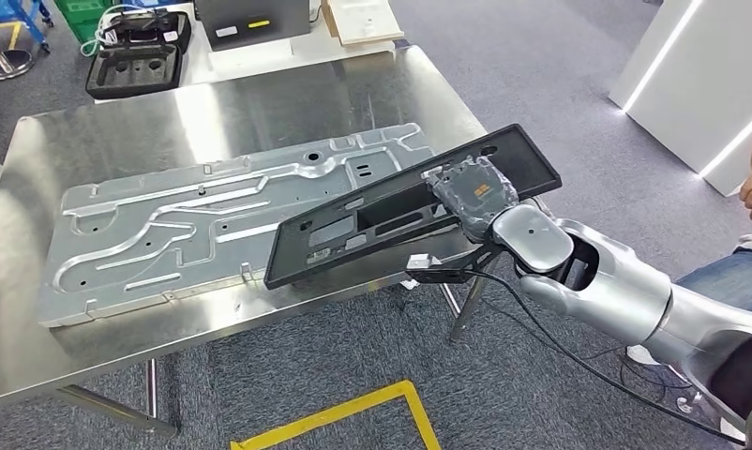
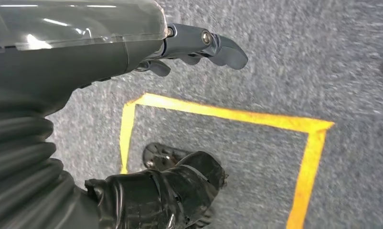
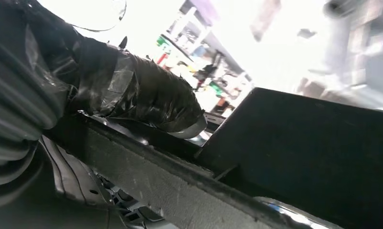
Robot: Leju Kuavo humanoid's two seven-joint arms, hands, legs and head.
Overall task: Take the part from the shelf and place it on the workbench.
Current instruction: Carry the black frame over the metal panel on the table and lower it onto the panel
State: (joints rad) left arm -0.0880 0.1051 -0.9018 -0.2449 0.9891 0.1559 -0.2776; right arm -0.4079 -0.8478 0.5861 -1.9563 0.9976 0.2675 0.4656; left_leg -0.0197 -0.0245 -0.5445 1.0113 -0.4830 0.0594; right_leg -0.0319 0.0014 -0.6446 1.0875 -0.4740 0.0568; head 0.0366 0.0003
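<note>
Right hand (image 1: 473, 192) grips flat black rectangular part (image 1: 400, 211), tilted over steel workbench (image 1: 260, 103) at frame centre; fingers hidden beneath part. Left hand (image 2: 199, 45) holds nothing, fingers loosely spread over carpet.

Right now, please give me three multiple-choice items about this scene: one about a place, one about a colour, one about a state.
1. Where does the black part lie?
A. Over the workbench's near right corner, tilted
B. On the floor
C. On a shelf

2. What colour is the tape on the floor?
A. Blue
B. Yellow
C. White

3. What is the left hand doing?
A. Holding the black part
B. Pressing the metal plate
C. Hanging free above the floor

Answers:
1 A: the right hand holds it slanted above the workbench and the metal plate.
2 B: yellow lines frame a square on the grey carpet.
3 C: its fingers hold nothing.
</note>
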